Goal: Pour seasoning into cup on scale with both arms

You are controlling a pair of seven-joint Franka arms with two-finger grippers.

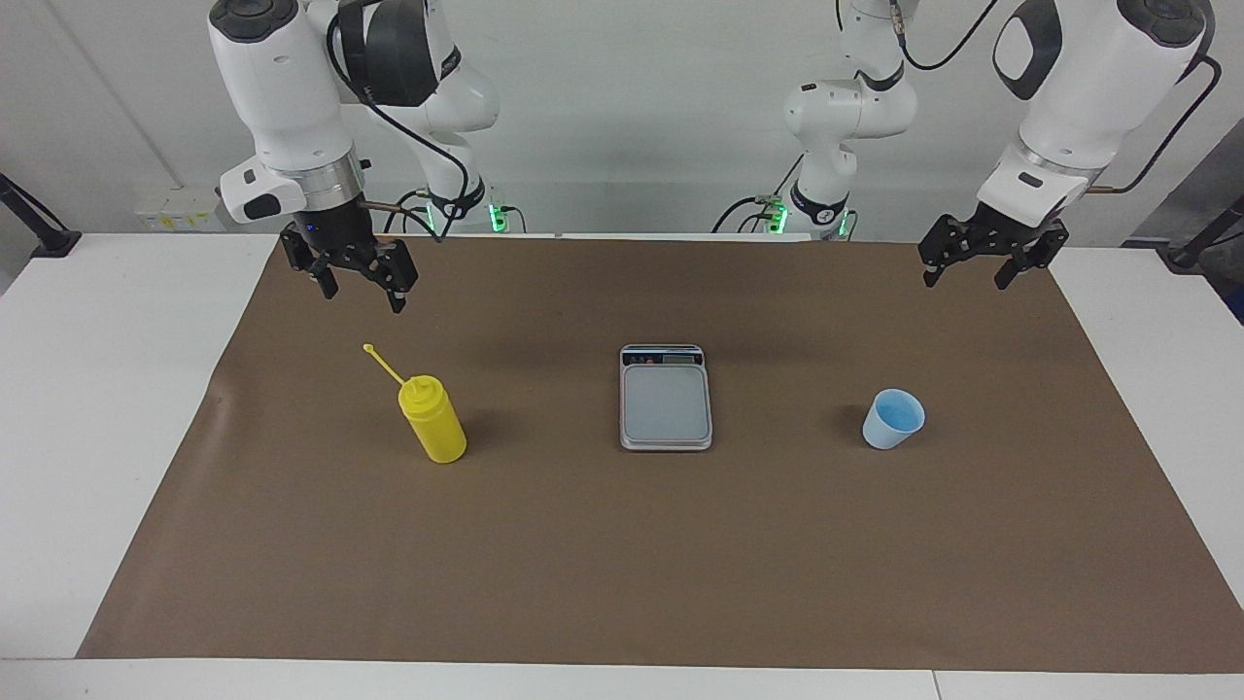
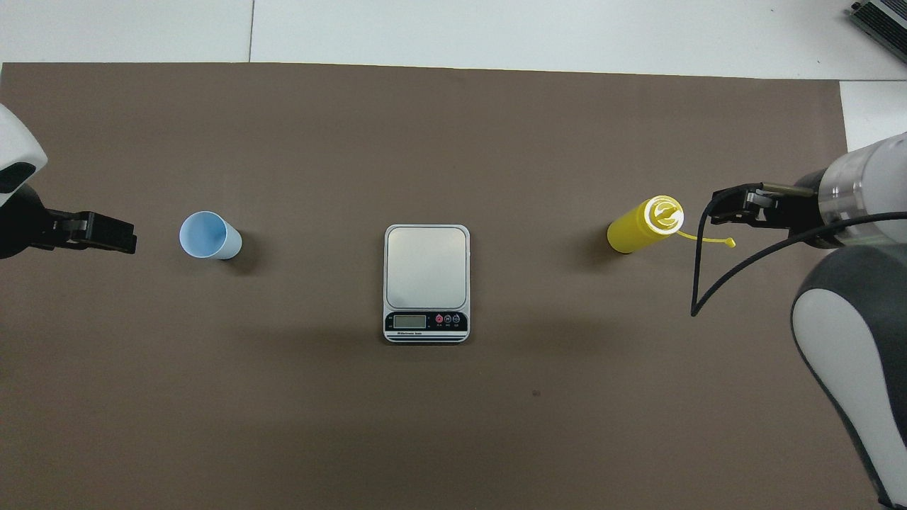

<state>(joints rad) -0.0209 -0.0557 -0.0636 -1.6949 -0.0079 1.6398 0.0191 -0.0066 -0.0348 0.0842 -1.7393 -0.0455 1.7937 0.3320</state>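
The yellow seasoning bottle point(image 1: 434, 423) point(image 2: 638, 228) stands upright on the brown mat toward the right arm's end, its thin cap stick pointing up and out. In the middle lies the silver scale point(image 1: 666, 401) point(image 2: 426, 273), nothing on its plate. A pale blue cup point(image 1: 892, 420) point(image 2: 210, 236) stands upright toward the left arm's end. My right gripper point(image 1: 364, 295) point(image 2: 716, 209) hangs open over the mat beside the bottle, apart from it. Open as well, the left gripper point(image 1: 965, 280) point(image 2: 127, 237) hovers over the mat's edge beside the cup, holding nothing.
A brown mat point(image 1: 622, 564) covers most of the white table point(image 1: 97, 389). The right arm's black cable point(image 2: 698, 283) loops down near the bottle. Bottle, scale and cup stand in one row with wide gaps between them.
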